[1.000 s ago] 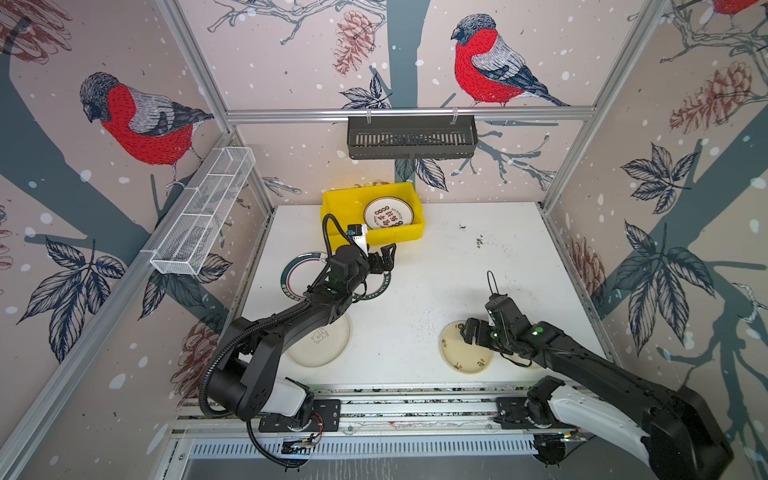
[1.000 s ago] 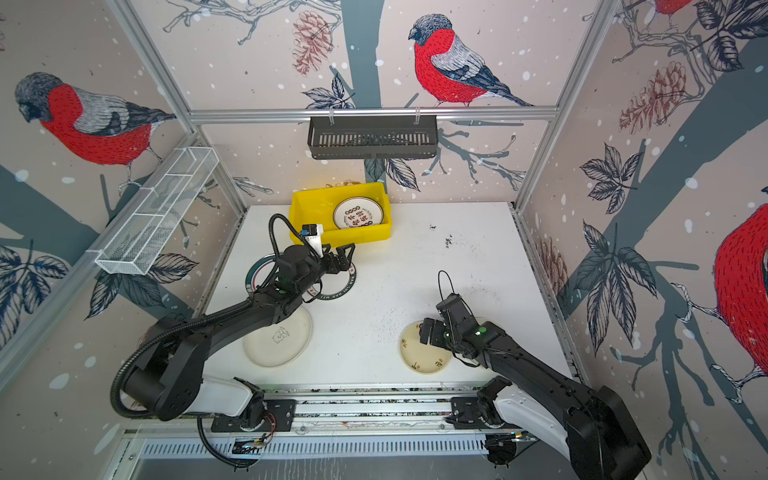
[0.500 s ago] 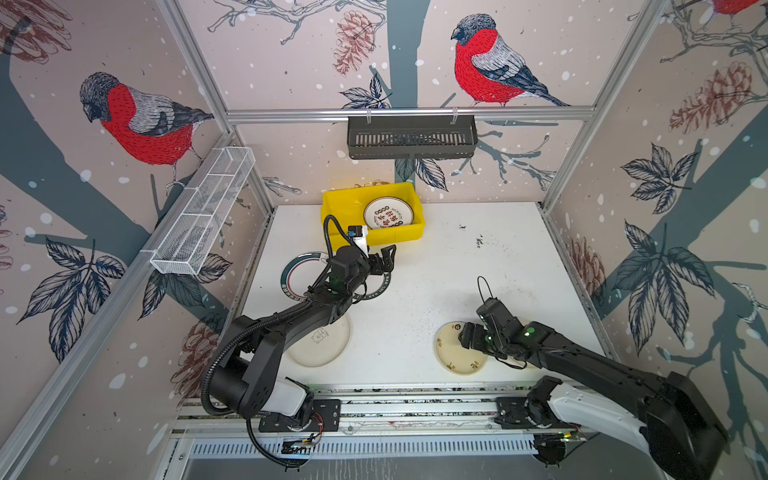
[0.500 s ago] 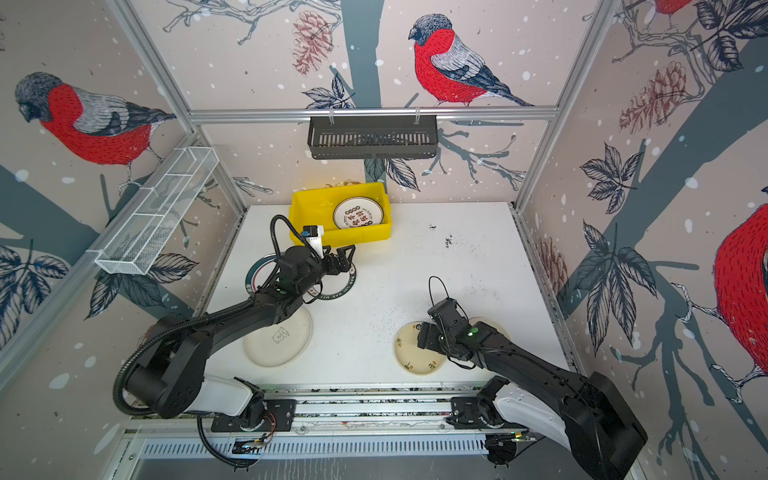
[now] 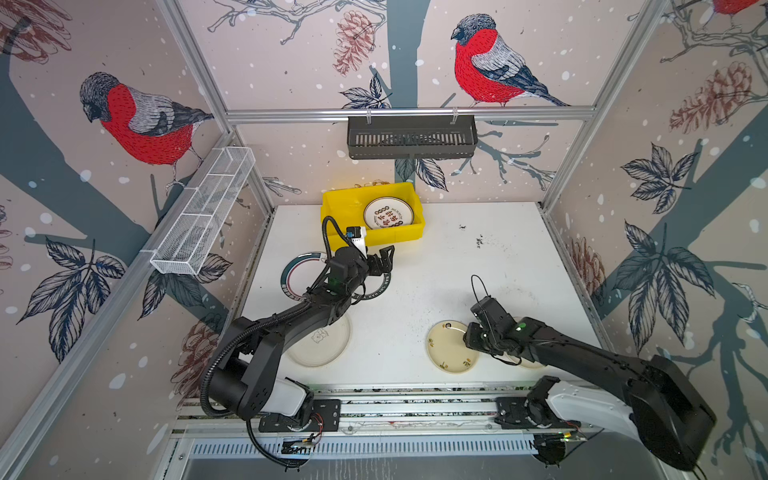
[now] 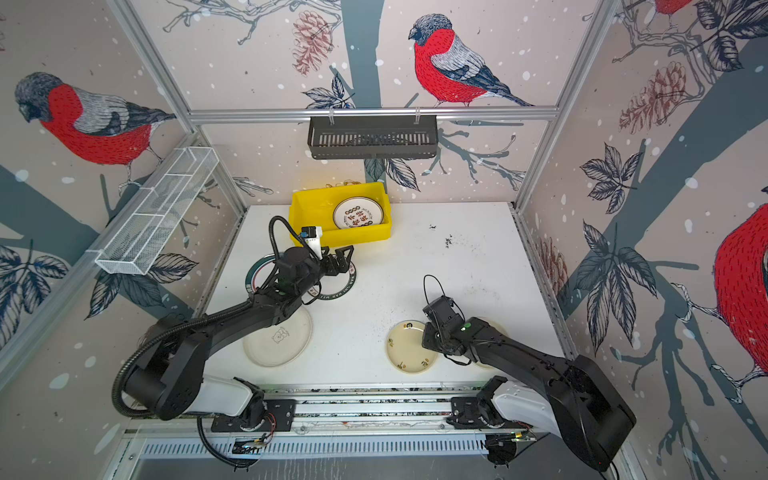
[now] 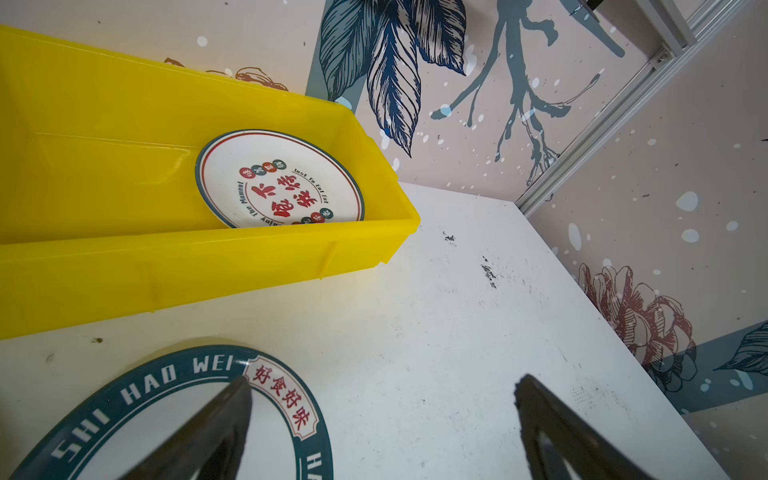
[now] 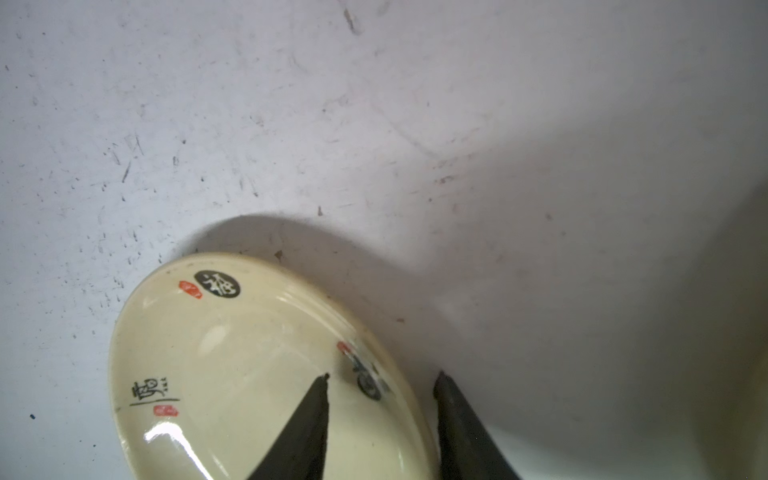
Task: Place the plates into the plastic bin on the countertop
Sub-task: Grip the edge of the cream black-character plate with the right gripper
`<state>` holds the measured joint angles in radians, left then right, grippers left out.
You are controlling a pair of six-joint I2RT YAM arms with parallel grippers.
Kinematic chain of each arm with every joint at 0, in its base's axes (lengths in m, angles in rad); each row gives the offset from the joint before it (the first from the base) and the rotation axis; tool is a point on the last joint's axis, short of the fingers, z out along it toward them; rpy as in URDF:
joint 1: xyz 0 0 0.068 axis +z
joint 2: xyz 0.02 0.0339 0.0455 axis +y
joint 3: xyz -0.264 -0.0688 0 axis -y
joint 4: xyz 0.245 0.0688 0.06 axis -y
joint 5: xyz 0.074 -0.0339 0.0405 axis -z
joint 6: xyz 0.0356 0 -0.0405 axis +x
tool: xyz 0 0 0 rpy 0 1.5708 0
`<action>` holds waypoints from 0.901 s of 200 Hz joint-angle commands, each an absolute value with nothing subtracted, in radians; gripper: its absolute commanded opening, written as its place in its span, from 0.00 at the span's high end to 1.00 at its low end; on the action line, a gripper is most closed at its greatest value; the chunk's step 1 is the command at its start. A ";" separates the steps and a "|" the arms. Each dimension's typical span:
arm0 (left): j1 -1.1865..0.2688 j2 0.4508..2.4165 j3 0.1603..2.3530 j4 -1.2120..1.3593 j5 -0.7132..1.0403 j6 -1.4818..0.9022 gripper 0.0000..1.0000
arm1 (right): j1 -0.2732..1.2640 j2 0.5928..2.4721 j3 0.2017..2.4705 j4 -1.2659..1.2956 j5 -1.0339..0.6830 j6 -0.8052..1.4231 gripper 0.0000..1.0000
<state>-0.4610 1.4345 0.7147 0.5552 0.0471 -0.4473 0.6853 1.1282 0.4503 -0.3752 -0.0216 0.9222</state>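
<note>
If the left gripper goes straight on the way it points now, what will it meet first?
Most likely the bare countertop, just beyond the green-rimmed plate. The left gripper stands open and aims beside the yellow bin, not into it; depth is unclear.

Both arms are built of matte black jointed links. The left arm (image 5: pixel 291 320) has a glossy white base shell (image 5: pixel 286 399) and a ribbed black cable hose (image 5: pixel 210 372). Just behind its fingers sit a thin black cable loop (image 5: pixel 325 237) and a small white camera block with a blue mark (image 5: pixel 356 237). The right arm (image 5: pixel 582 357) has a matching white base housing (image 5: pixel 582 401), with a green light (image 5: pixel 523 325) and a thin black wire hoop (image 5: pixel 477 286) behind its fingers. The left gripper (image 7: pixel 382 380) and right gripper (image 8: pixel 383 375) each end in dark wedge fingers (image 7: pixel 224 424), tapered to points with rough edges.
</note>
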 commanded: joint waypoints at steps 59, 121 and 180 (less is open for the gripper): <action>-0.443 1.428 0.701 0.620 0.042 -0.466 0.02 | 0.640 1.123 0.440 -0.287 -0.026 0.951 0.82; -0.431 1.431 0.695 0.630 0.058 -0.479 0.02 | 0.609 1.112 0.427 -0.233 -0.045 0.968 0.89; -0.425 1.439 0.694 0.634 0.071 -0.489 0.02 | 0.577 1.097 0.419 -0.182 -0.062 0.974 0.96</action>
<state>-0.4274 1.4384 0.6949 0.5632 0.0586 -0.4736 0.5865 1.1095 0.4202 -0.2176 -0.0566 0.9657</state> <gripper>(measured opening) 0.977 0.058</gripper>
